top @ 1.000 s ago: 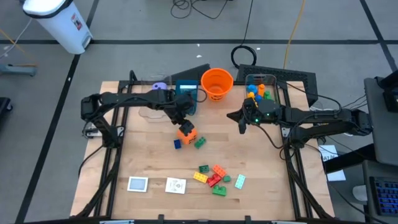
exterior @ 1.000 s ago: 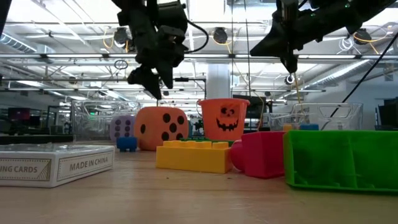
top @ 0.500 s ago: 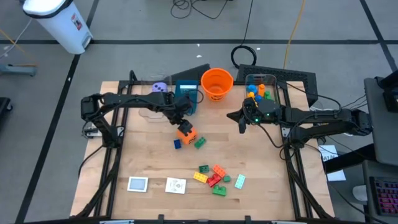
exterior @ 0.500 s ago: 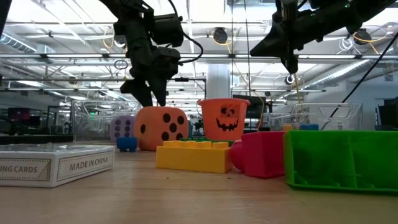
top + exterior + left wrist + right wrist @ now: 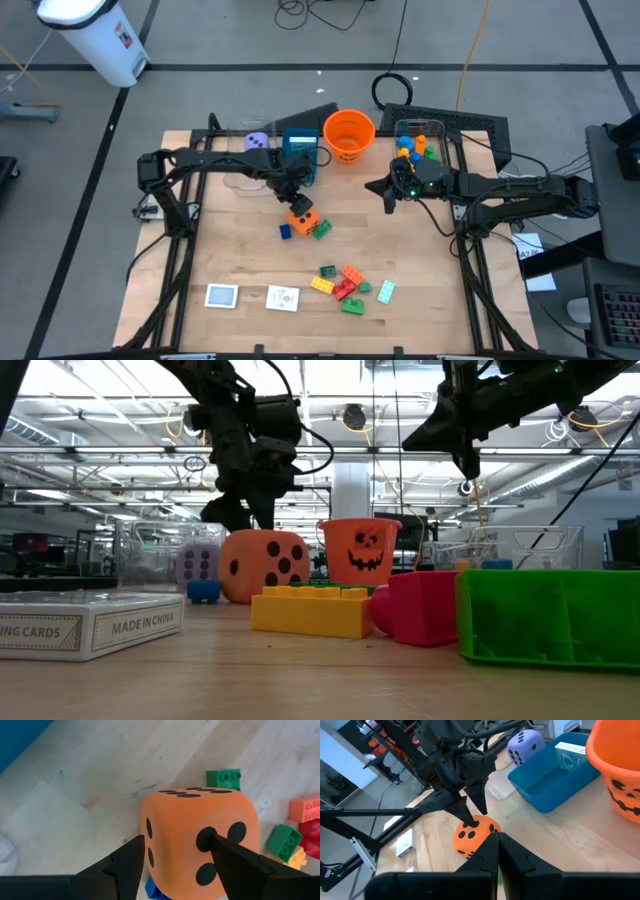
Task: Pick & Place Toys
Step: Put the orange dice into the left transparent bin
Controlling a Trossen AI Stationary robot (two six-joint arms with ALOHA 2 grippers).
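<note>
Orange die: your target sits at centre of the high view, the orange die (image 5: 301, 213) on the wooden table (image 5: 230, 250); a blue brick (image 5: 285, 231) lies just beside it toward the lower left of the frame, a green brick (image 5: 322, 229) just beside it toward the lower right.

Left gripper: the left gripper (image 5: 175, 865) is right over the die with its fingers apart, the right one in its wrist view over the die, not beside it; whether the pads touch the die yet, you cannot tell; in the low view its tips reach the die's top (image 5: 262, 565).

Key relation: the die lies off to the right of the gap in the left wrist view, under the right finger; I judge that you need a sideways shift toward the right of that view; a cube has no long axis to line up.

Nearer arm: the left arm by far; the right gripper (image 5: 389, 204) hangs well apart at centre right, fingers together, waiting.

View differences: the left wrist view shows the right finger over the die, which the high view hides under the arm; the right wrist view shows a purple die (image 5: 525, 744) behind the blue box (image 5: 555, 775); the low view shows the card box (image 5: 90, 622) at lower left.
</note>
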